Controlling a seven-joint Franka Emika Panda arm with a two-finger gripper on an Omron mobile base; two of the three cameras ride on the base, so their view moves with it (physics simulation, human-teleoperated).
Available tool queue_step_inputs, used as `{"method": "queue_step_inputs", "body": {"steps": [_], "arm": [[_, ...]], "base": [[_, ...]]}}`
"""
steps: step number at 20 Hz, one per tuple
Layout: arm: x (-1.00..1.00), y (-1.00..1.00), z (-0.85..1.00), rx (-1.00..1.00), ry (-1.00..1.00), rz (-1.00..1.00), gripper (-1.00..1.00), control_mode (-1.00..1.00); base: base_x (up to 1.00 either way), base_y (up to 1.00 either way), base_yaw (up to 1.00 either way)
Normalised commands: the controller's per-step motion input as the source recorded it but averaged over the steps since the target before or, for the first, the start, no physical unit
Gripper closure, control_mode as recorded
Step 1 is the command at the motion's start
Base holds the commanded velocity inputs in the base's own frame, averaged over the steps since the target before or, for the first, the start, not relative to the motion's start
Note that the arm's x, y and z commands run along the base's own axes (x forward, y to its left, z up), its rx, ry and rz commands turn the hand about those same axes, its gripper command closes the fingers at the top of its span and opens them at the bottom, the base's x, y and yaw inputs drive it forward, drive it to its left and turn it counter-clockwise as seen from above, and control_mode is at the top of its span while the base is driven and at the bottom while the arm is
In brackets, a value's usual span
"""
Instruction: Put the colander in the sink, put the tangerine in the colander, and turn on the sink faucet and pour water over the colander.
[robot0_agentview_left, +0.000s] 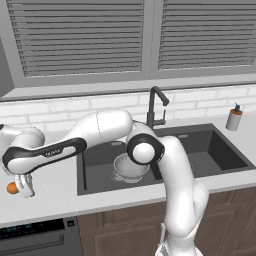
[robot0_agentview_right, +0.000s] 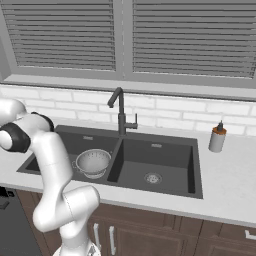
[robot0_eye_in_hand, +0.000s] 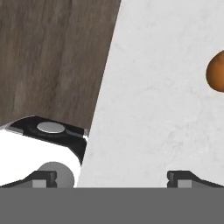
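The silvery colander (robot0_agentview_left: 129, 167) (robot0_agentview_right: 93, 162) stands upright in the left basin of the dark sink (robot0_agentview_left: 220, 150) (robot0_agentview_right: 165, 165). Behind the divider rises the dark sink faucet (robot0_agentview_left: 156, 105) (robot0_agentview_right: 120, 112), with no water running. On the pale counter far to the left lies the small orange tangerine (robot0_agentview_left: 10, 188) (robot0_eye_in_hand: 216, 72). My gripper (robot0_agentview_left: 23, 189) (robot0_eye_in_hand: 113, 179) hangs low over the counter right beside it, open and holding nothing. In the hand view the fruit sits off to the right, outside the fingers.
A soap bottle (robot0_agentview_left: 233, 118) (robot0_agentview_right: 217, 138) stands on the counter right of the sink. The counter's front edge (robot0_eye_in_hand: 103, 96) runs close to the gripper, with a dark appliance (robot0_agentview_left: 35, 235) below. The window sill and blinds lie behind the faucet.
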Motion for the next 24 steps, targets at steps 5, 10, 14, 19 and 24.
{"method": "queue_step_inputs", "body": {"steps": [5, 10, 14, 19, 24], "arm": [[0.32, 0.05, -0.12, 0.01, -0.01, 0.08, -1.00, -1.00], [0.21, 0.28, -0.04, 0.02, 0.00, 0.06, -1.00, -1.00], [0.19, 0.33, -0.03, 0.01, 0.00, 0.04, -1.00, -1.00], [0.13, 0.28, -0.07, 0.00, 0.00, 0.02, -1.00, -1.00], [0.01, 0.16, -0.13, 0.00, 0.00, 0.02, -1.00, -1.00]], "base": [[0.00, 0.00, 0.00], [0.00, 0.00, 0.00], [0.00, 0.00, 0.00], [0.00, 0.00, 0.00], [0.00, 0.00, 0.00]]}}
